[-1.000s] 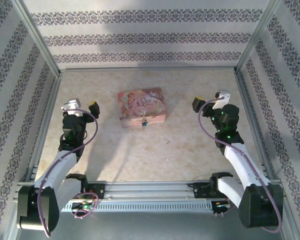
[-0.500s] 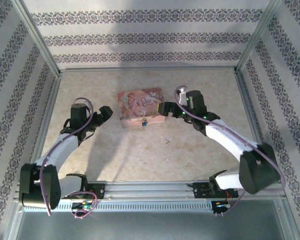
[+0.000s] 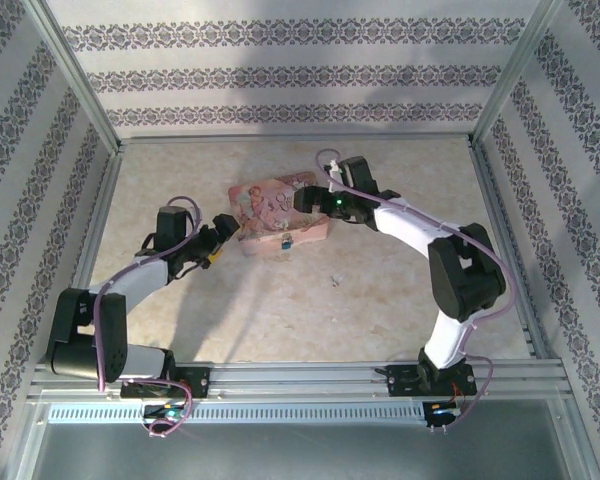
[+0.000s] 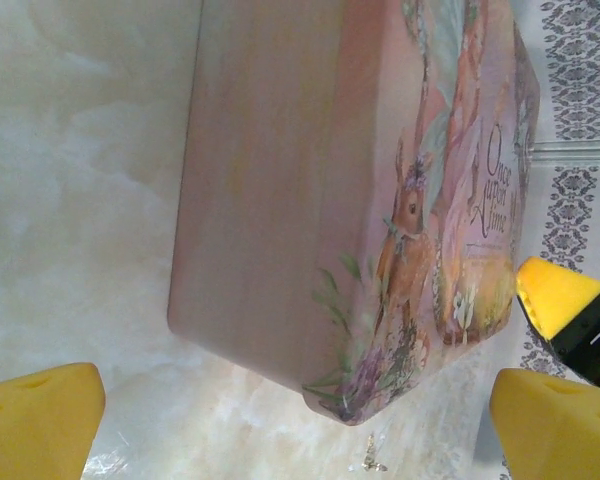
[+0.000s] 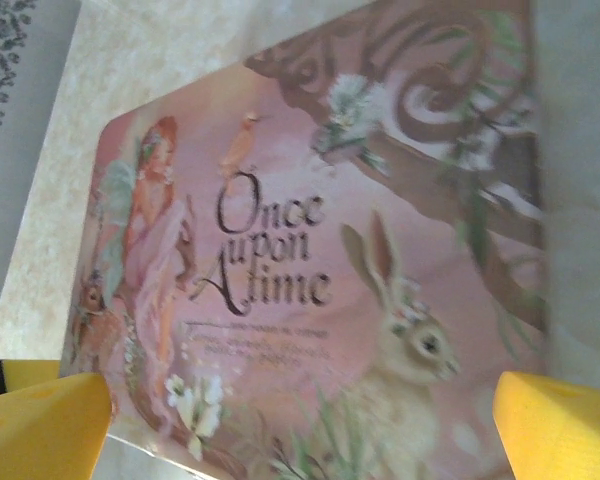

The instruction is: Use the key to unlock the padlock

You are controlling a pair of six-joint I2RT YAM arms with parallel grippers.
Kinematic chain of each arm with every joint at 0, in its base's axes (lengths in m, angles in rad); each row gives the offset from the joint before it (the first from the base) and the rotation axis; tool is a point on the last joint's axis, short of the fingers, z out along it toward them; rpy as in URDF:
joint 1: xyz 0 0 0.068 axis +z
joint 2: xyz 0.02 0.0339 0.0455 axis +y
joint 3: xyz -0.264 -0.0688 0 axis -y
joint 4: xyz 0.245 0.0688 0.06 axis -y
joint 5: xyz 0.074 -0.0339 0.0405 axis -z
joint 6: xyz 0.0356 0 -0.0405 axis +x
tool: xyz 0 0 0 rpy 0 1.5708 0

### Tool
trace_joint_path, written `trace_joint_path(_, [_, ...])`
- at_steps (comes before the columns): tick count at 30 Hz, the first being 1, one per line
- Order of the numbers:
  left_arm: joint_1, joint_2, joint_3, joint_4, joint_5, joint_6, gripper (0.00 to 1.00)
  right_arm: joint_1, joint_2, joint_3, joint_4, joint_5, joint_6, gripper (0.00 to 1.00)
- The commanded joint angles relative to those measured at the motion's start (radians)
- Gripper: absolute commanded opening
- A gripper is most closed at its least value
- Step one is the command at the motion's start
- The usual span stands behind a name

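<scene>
The small blue padlock (image 3: pixel 287 241) hangs at the front wall of the pink illustrated tin (image 3: pixel 270 212). The tiny pale key (image 3: pixel 334 281) lies on the table in front of and to the right of the tin; it seems to be the small metal piece past the tin's corner (image 4: pixel 369 455). My left gripper (image 3: pixel 223 238) is open at the tin's left end, with the tin's side wall (image 4: pixel 270 200) ahead of its jaws (image 4: pixel 295 430). My right gripper (image 3: pixel 305 198) is open above the tin's right part, and the lid (image 5: pixel 310 280) lies under it (image 5: pixel 300 430).
The marbled table (image 3: pixel 280 320) is fenced by metal rails and patterned walls (image 3: pixel 280 75) on three sides. Bare table lies in front of the tin around the key. A yellow fingertip (image 4: pixel 560 298) of the right gripper shows beyond the tin's far end.
Both arms have swung inward from the table's sides to the tin: the left gripper reached its left end, the right one came over the lid. Both stayed open.
</scene>
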Motion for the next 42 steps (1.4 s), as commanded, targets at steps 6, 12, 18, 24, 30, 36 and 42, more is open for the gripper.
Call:
trace_joint_path(6, [-0.009, -0.114, 0.072, -0.147, -0.099, 0.078, 0.99, 0.028, 0.135, 0.191, -0.07, -0.049, -0.033, 0.98])
trace_joint_path(12, [-0.012, -0.171, 0.095, -0.214, -0.112, 0.104, 0.99, 0.005, 0.083, 0.197, -0.105, -0.012, -0.086, 0.98])
trace_joint_path(18, [-0.061, -0.206, 0.108, -0.21, -0.126, 0.103, 0.99, -0.021, -0.144, 0.049, -0.213, 0.087, -0.146, 0.99])
trace_joint_path(24, [-0.088, -0.232, 0.113, -0.21, -0.18, 0.101, 0.99, 0.049, -0.362, -0.132, -0.433, 0.212, -0.196, 0.98])
trace_joint_path(30, [-0.09, -0.222, 0.132, -0.198, -0.203, 0.106, 0.99, 0.169, -0.412, -0.211, -0.643, 0.33, -0.292, 0.97])
trace_joint_path(36, [-0.09, -0.204, 0.134, -0.186, -0.216, 0.107, 0.99, 0.194, -0.331, -0.199, -0.724, 0.355, -0.396, 0.8])
trace_joint_path(42, [-0.089, -0.209, 0.123, -0.19, -0.226, 0.106, 0.99, 0.196, -0.225, -0.17, -0.731, 0.299, -0.47, 0.65])
